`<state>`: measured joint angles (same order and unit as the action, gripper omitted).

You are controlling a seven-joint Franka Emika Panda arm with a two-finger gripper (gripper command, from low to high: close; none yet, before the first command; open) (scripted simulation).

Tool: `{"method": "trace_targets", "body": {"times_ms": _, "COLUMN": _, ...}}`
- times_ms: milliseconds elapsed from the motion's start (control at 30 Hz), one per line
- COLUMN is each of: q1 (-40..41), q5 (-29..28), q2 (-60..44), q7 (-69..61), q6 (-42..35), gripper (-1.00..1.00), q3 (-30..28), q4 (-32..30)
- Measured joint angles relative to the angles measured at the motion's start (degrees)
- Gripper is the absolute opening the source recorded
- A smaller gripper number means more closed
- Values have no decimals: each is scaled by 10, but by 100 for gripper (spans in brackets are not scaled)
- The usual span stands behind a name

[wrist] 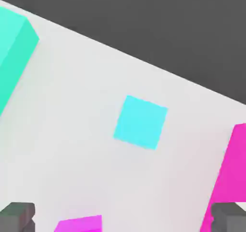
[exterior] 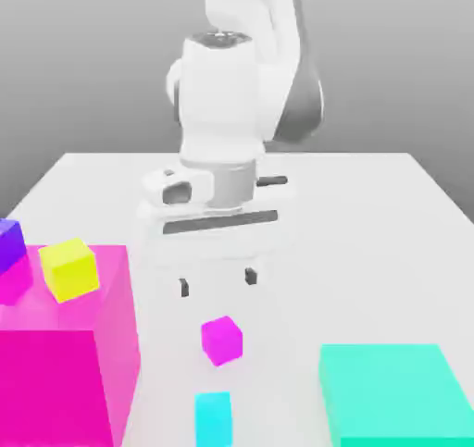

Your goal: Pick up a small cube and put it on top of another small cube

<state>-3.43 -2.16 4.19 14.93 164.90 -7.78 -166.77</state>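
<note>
1. The worktop (exterior: 324, 195) is plain, pale and smooth, and nearly white. In the exterior view its straight far edge runs across behind the arm, with both far corners visible.
2. Behind that edge the room is a bare grey backdrop (exterior: 380, 66), lighter higher up and darker near the worktop. In the hand view, dark grey lies beyond a straight worktop edge.
3. The white robot arm (exterior: 220, 93) reaches down over the worktop, its pincer (exterior: 218, 282) pointing downward.
4. The pincer is wide open, its two dark fingertips well apart, with nothing held between them.
5. The small magenta cube (exterior: 222, 341) rests on the worktop below the pincer, clear of the fingertips and turned at an angle to the far edge.
6. The small cyan cube (exterior: 214, 419) stands on the worktop, apart from the magenta one and closer to the edge seen in the hand view. Nothing sits on it.
7. Towards the exterior view's left stands a huge magenta block (exterior: 51, 380); on its top are a small yellow cube (exterior: 69, 269) and a blue block (exterior: 9, 244), the latter partly cut off.
8. Towards the exterior view's right lies a broad, low turquoise block (exterior: 393, 390).
</note>
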Motion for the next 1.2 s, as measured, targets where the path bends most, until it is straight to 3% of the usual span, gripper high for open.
{"method": "trace_targets", "body": {"times_ms": 233, "q1": 48, "q5": 63, "q2": -158, "q7": -61, "q6": 127, "gripper": 0, "q3": 63, "q4": 8}}
{"method": "trace_targets", "body": {"times_ms": 267, "q1": 57, "q5": 64, "q2": -179, "q7": -62, "q6": 144, "gripper": -100, "q3": 72, "q4": 12}}
{"method": "trace_targets", "body": {"times_ms": 500, "q1": 61, "q5": 62, "q2": -184, "q7": -61, "q6": 148, "gripper": -100, "q3": 75, "q4": 13}}
{"method": "trace_targets", "body": {"times_ms": 767, "q1": 55, "q5": 20, "q2": -35, "q7": -31, "q6": 26, "gripper": -100, "q3": 56, "q4": -14}}
{"method": "trace_targets", "body": {"times_ms": 967, "q1": 57, "q5": 70, "q2": -74, "q7": -64, "q6": -71, "gripper": -100, "q3": 64, "q4": 89}}
{"method": "trace_targets", "body": {"times_ms": 1200, "q1": 64, "q5": 85, "q2": -150, "q7": -72, "q6": -181, "gripper": -100, "q3": 65, "q4": 234}}
